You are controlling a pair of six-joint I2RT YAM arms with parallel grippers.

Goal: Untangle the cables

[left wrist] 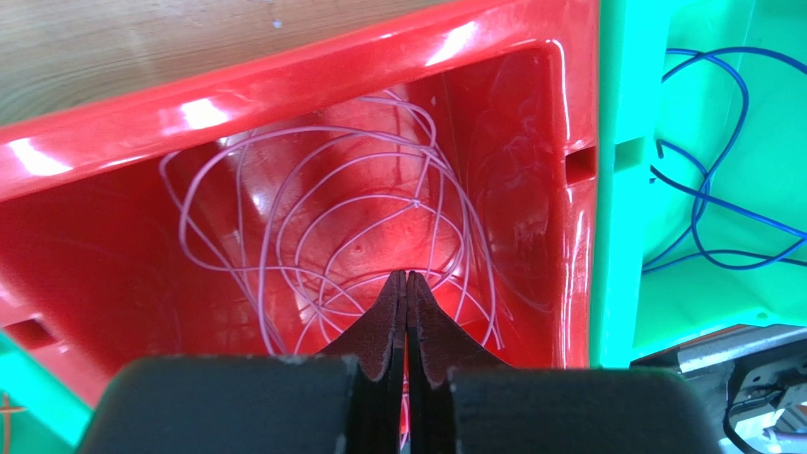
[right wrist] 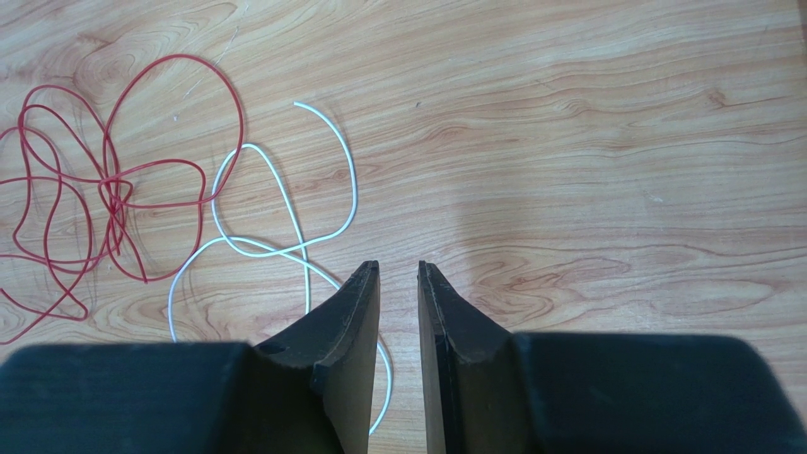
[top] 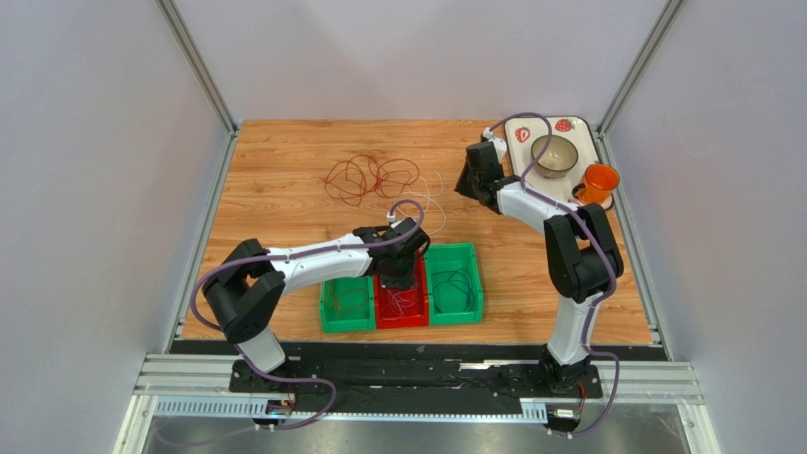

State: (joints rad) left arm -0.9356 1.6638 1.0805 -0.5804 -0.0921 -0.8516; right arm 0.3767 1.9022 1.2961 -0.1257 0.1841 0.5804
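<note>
A tangle of red cables [top: 369, 178] lies on the wooden table, with a white cable [top: 431, 194] beside it on the right. In the right wrist view the red cable [right wrist: 104, 180] and the white cable [right wrist: 284, 236] lie left of my right gripper [right wrist: 399, 267], which hovers mostly shut and empty. My left gripper [left wrist: 407, 274] is shut, its tips down inside the red bin [left wrist: 237, 95] over a coil of pink cable [left wrist: 313, 218]. I see no strand pinched between its fingers. From above, the left gripper [top: 398, 274] covers part of that bin.
Three bins stand in a row near the front: a green one [top: 327, 322] with a brownish cable, the red one [top: 403, 322], and a green one [top: 455, 249] holding a blue cable [left wrist: 706, 189]. A tray [top: 568, 128] with a bowl [top: 554, 154] and an orange cup [top: 599, 182] sits back right.
</note>
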